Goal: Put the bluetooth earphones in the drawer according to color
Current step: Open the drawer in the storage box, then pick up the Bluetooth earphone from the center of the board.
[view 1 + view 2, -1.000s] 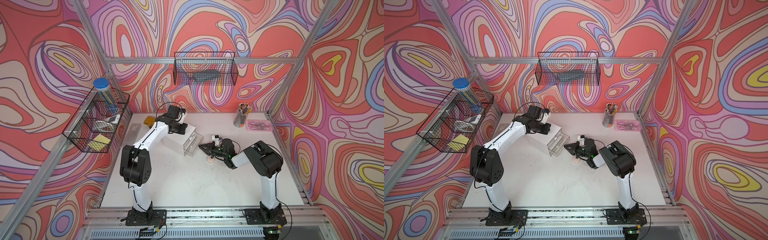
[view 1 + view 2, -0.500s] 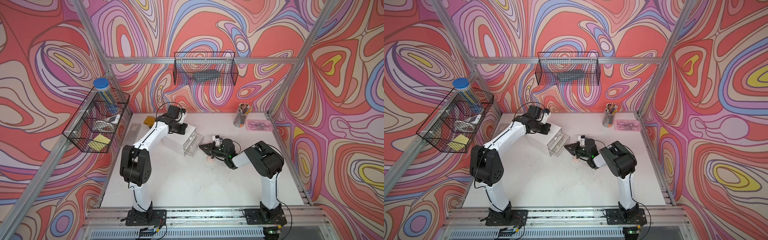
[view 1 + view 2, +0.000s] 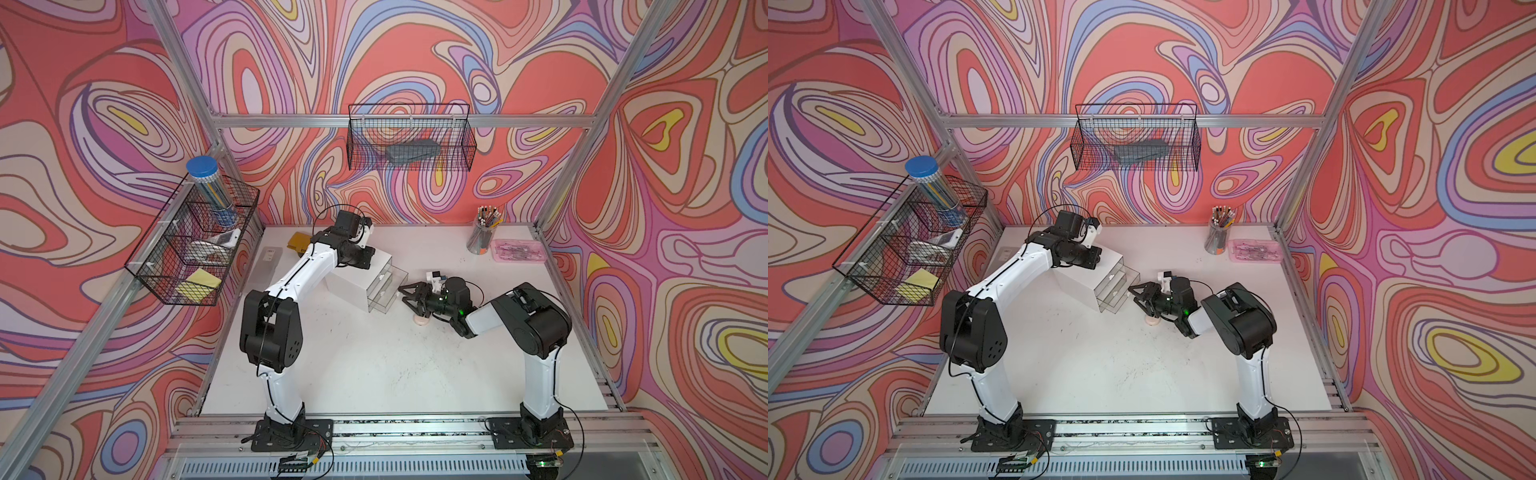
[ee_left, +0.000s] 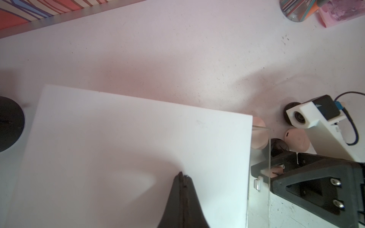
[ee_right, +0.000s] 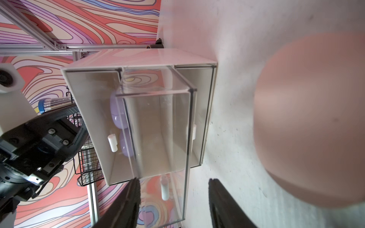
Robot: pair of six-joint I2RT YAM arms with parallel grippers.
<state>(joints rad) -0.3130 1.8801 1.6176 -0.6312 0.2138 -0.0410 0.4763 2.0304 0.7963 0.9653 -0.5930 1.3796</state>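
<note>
The white drawer cabinet [image 3: 347, 282] stands mid-table with its middle clear drawer [image 5: 158, 134] pulled out furthest. Two lavender earphone cases [image 5: 116, 110] lie in the top drawer. My left gripper [image 4: 182, 174] is shut and rests on the cabinet's top. My right gripper [image 5: 173, 179] is open in front of the drawers, and the pulled-out drawer's white handle [image 5: 165, 187] shows between its fingers, untouched. A pale pink case [image 3: 422, 321] lies on the table under it. In the left wrist view two other pink cases [image 4: 296, 140] and two black cases [image 4: 279, 147] lie beside the drawers.
A pencil cup [image 3: 482, 237] and a pink tray [image 3: 519, 251] stand at the back right. A frosted flat box [image 3: 270, 262] and a yellow-brown item [image 3: 299, 241] lie at the back left. Wire baskets hang on the left wall [image 3: 195, 249] and the back wall [image 3: 411, 141].
My right gripper's jaws have opened; they were shut a second ago. Both arms have stayed almost where they were.
</note>
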